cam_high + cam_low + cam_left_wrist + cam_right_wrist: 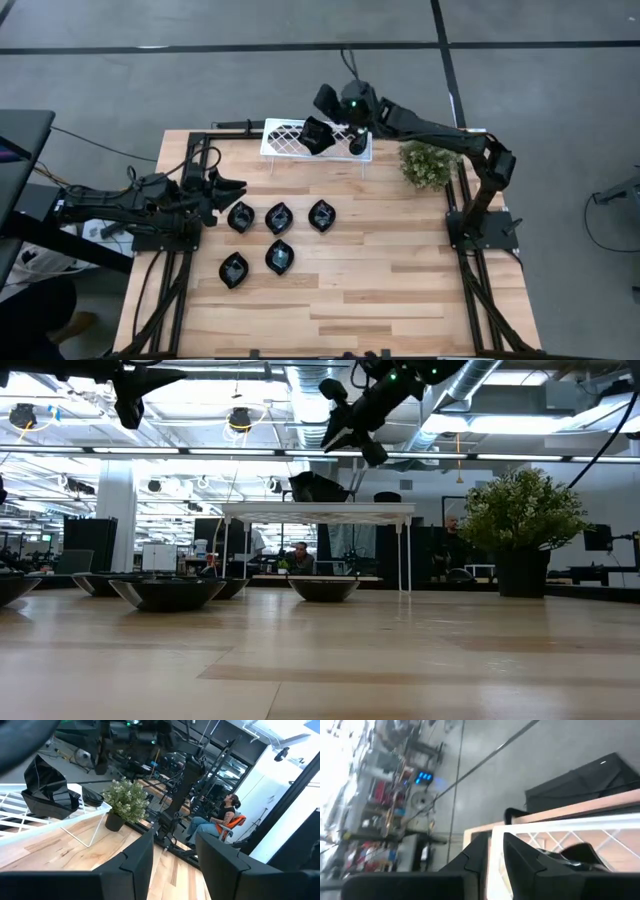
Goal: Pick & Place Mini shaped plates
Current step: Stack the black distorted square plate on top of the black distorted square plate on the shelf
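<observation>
Five mini shaped plates, glossy black, rest on their bases on the wooden table: three in a far row [240,216], [279,216], [321,214] and two nearer [233,270], [280,257]. Two more plates [317,135], [356,143] lie on the white lattice rack [285,140] at the far edge. My right gripper [322,100] hovers high over the rack's far side, its fingers [520,855] a narrow gap apart with nothing between them. At the table's left edge, my left gripper [238,187] stands open and level, holding nothing, just left of the far row.
A small green plant in a dark pot [428,163] stands at the far right, next to the rack. The nearest third of the table [380,300] is bare wood. A seated person [220,817] shows in the room beyond the table.
</observation>
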{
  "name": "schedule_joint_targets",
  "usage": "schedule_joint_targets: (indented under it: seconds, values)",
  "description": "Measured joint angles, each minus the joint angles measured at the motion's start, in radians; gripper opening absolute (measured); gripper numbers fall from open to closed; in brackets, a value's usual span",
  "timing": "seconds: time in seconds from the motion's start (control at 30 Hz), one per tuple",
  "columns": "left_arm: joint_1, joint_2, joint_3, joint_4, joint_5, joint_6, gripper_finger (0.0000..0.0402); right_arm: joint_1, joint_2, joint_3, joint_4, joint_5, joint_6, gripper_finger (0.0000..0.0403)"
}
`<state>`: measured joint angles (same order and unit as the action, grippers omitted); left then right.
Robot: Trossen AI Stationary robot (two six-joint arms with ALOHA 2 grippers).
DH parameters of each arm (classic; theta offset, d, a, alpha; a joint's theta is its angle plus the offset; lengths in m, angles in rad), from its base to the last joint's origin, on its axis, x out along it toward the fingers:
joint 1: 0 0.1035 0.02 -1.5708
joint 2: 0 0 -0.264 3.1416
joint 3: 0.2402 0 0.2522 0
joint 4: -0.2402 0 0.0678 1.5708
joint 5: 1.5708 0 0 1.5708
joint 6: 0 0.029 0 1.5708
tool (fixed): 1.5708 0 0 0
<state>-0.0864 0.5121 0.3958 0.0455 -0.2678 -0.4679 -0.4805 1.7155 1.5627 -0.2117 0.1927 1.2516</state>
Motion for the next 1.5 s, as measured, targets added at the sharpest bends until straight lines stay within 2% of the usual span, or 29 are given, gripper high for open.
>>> schedule_joint_targets:
  seconds: [0.13,0.33,0.53,0.93,1.13,1.33,1.5]
  values:
    - [0.0,0.0,0.0,0.003,-0.04,0.0,0.015,-0.059,0.0,0.0,0.015,-0.116,-0.08,0.0056]
    - [0.0,0.0,0.0,0.02,-0.084,0.0,0.015,-0.139,0.0,0.0,0.092,-0.305,-0.416,0.0056]
    - [0.0,0.0,0.0,0.032,-0.107,0.0,0.015,-0.178,0.0,0.0,0.076,-0.398,-0.718,0.0056]
    - [0.0,0.0,0.0,0.069,-0.107,0.0,0.015,-0.097,0.004,0.0,0.033,-0.364,-1.207,0.0056]
    - [0.0,0.0,0.0,0.081,-0.107,0.0,0.015,-0.055,0.048,0.008,0.029,-0.291,-1.316,0.0056]
    - [0.0,0.0,0.0,0.087,-0.107,0.0,0.015,-0.037,0.144,0.149,-0.059,-0.251,-1.402,0.0056]
    - [0.0,0.0,0.0,0.091,-0.106,0.0,0.015,-0.036,0.237,0.314,-0.224,-0.242,-1.448,0.0056]
